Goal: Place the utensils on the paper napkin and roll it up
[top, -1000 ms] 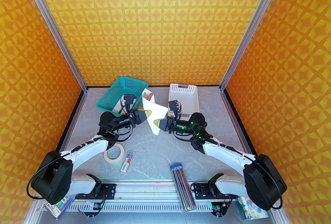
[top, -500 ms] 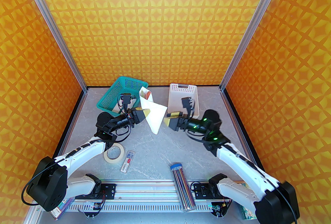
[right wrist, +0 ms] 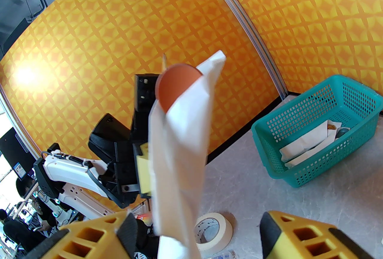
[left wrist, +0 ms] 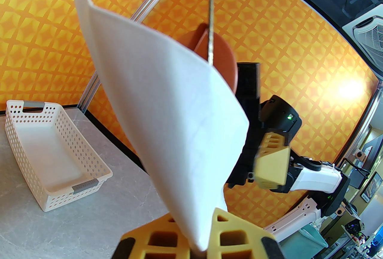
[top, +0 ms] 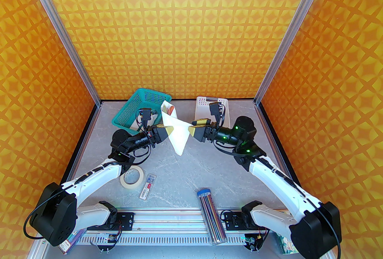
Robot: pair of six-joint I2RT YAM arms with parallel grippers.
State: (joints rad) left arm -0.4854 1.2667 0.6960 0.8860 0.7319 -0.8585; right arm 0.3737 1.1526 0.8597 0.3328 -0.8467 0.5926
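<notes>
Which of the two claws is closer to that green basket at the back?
The left. The left gripper, clamped on the paper napkin, hovers just beside the green basket. The right gripper is open across the napkin from it, nearer the white tray.

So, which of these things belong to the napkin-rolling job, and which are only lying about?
For the job:
paper napkin, held by the left gripper, jaws shut
reddish-brown spoon, its bowl sticking out of the napkin

Lying about:
teal basket
white slotted tray
tape roll
pencil tube
small packet
</notes>
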